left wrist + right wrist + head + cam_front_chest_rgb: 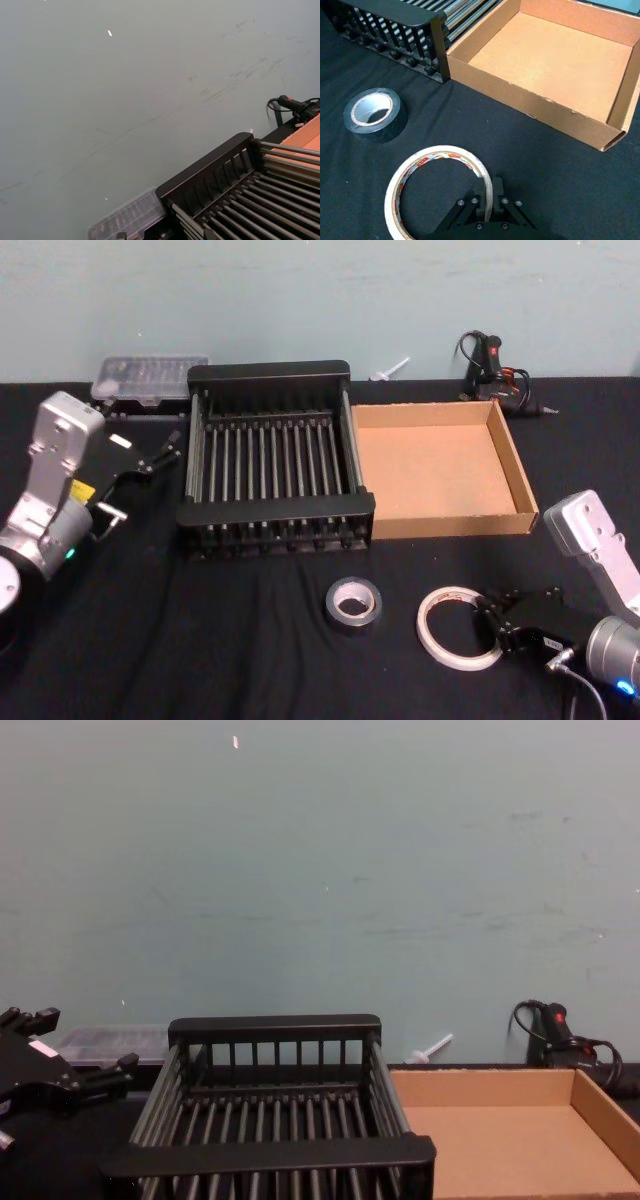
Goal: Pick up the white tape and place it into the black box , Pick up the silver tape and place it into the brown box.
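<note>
White tape [440, 189] sits nearest you, flat on the black tablecloth [250, 660], and your right gripper [486, 197] has it: one finger [481, 192] inside the ring, the other outside, the two pinched on the thin wall of the ring on its right side. The ring looks as if it lies on the cloth, not lifted, so I judge you are at the grasp of the first pick.

Just beyond those fingers and off to their left lies the silver tape [354, 603], flat and untouched — well clear of the white ring.

Farther out from the fingertips stand the two containers, side by side and touching: the black box [276, 510] ahead and to the left, the brown box [450, 527] straight ahead. Both floors show bare, so nothing has been delivered yet.

Your left gripper [150, 460] hangs off the black box's left side, fingers spread and holding nothing, seemingly parked.

Beyond the crate, by the wall, are a clear plastic bit case [150, 378] and a glue gun [485, 355]; neither concerns you.

What is left, then: lift the white ring, carry it left over the crate's rim and release it — then both halves of the silver roll's trip to the cardboard box.
</note>
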Robot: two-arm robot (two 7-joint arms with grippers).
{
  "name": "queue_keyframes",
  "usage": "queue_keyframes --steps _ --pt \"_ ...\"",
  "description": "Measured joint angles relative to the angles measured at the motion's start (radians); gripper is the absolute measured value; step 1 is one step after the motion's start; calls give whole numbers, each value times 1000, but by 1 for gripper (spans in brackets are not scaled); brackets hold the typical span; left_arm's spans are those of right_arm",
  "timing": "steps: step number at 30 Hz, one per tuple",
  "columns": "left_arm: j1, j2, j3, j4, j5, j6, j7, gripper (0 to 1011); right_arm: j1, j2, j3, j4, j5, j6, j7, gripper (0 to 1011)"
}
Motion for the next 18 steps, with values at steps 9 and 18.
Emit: queue_keyframes --steps 9,18 --pt "0 0 0 0 0 0 0 1001 -4 -7 12 1 -1 -8 12 95" --pt "0 0 0 0 0 0 0 1001 -7 -1 41 -16 3 -36 32 95"
